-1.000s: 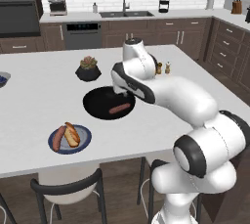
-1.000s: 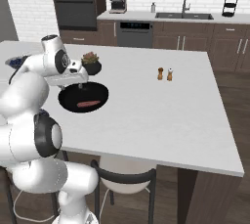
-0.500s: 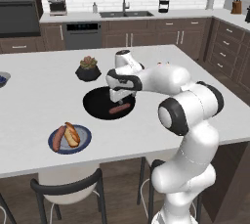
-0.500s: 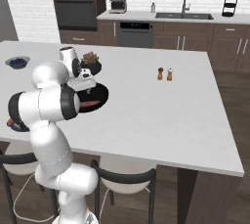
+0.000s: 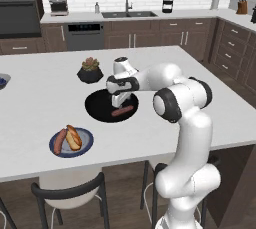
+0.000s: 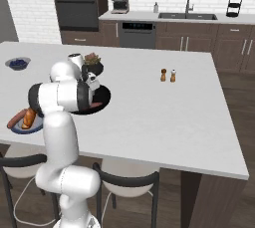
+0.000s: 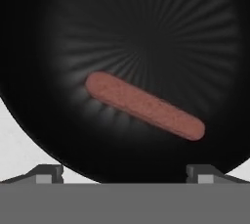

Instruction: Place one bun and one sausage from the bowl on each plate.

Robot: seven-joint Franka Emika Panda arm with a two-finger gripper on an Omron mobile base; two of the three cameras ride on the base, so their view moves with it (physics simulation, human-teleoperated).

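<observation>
Over the wide, shallow, glossy black bowl (image 5: 105, 107) on the white desk (image 5: 45, 93) we see our end effector (image 5: 119, 102) hovering with its jaws spread wide and nothing between them. One reddish-brown sausage (image 7: 144, 105) lies slantwise in the bowl beneath it. Nearer the desk's front edge sits the blue-rimmed grey plate (image 5: 83, 146), carrying a bun (image 5: 74, 137) beside a sausage (image 5: 60, 141).
</observation>
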